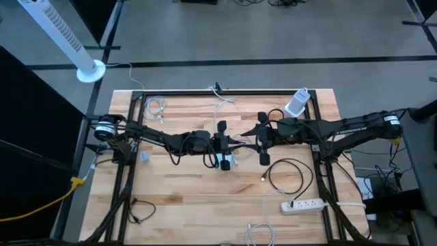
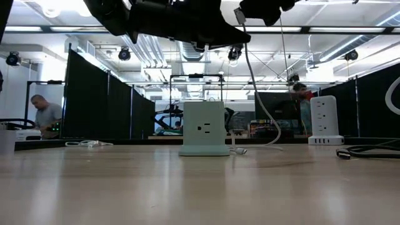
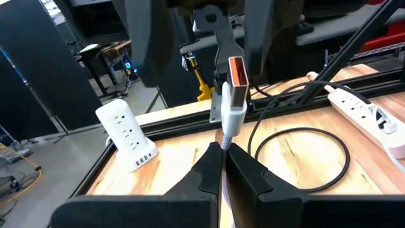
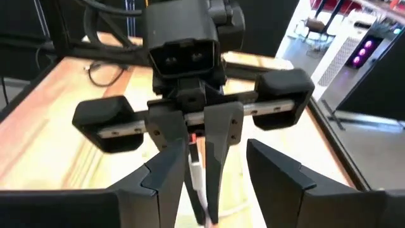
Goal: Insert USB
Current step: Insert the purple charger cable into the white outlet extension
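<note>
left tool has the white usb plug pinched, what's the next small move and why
Probably a handover: the right tool should close on the white USB cable with the orange-tongued plug. The left tool pinches the cable with the plug pointing at the right arm, whose open fingers sit either side of it.

Grippers face closely mid-table; black cable loop (image 1: pixel 287 178), power strip (image 1: pixel 304 204) crowd right side.

The wooden plank worktop (image 1: pixel 205 205) was pale brown with light grain stripes. The white USB plug with an orange metal tip (image 3: pixel 235 82) stood out against the black left hand (image 3: pixel 224 166). The black right hand (image 4: pixel 209 171) looked matte. The looped round cable (image 3: pixel 304 158) was black, and the long plastic power strip (image 1: pixel 304 204) and the upright plastic charging tower (image 3: pixel 126 136) were white.
</note>
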`<action>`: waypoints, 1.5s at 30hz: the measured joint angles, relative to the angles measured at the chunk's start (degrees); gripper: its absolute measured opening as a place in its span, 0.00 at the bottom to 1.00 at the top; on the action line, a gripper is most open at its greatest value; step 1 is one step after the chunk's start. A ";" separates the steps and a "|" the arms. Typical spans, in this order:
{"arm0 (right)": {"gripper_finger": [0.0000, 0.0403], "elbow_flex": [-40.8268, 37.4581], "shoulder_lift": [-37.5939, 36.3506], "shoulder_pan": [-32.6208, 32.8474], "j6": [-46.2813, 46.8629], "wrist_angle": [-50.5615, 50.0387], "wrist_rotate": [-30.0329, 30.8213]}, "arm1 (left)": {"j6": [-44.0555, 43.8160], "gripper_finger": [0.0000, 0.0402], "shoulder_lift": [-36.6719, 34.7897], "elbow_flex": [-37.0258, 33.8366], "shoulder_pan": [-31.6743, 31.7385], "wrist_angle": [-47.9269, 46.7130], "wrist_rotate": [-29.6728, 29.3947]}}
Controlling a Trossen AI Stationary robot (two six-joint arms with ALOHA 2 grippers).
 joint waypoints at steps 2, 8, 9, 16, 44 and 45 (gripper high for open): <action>0.37 0.47 -0.06 0.00 1.12 -0.82 -2.38 | 0.00 0.00 0.00 -0.01 0.00 -0.14 -0.09; 0.32 0.43 1.83 0.00 1.63 -0.97 -3.86 | 0.01 0.00 0.02 -0.02 0.09 -0.12 -0.86; 0.32 0.43 2.29 0.00 0.99 -0.72 -3.67 | 0.00 0.00 0.02 -0.02 0.09 -0.12 -0.86; 0.22 0.39 3.06 0.00 -1.75 2.64 -3.64 | -0.63 0.00 0.02 -0.02 0.09 -0.80 -0.88; 0.01 0.45 0.15 0.17 -5.16 1.55 -0.57 | -0.04 0.30 0.10 -0.05 0.07 10.26 2.56; 0.01 0.45 0.13 0.17 -5.70 2.42 -0.58 | -0.39 0.32 0.26 -0.02 0.07 10.81 2.57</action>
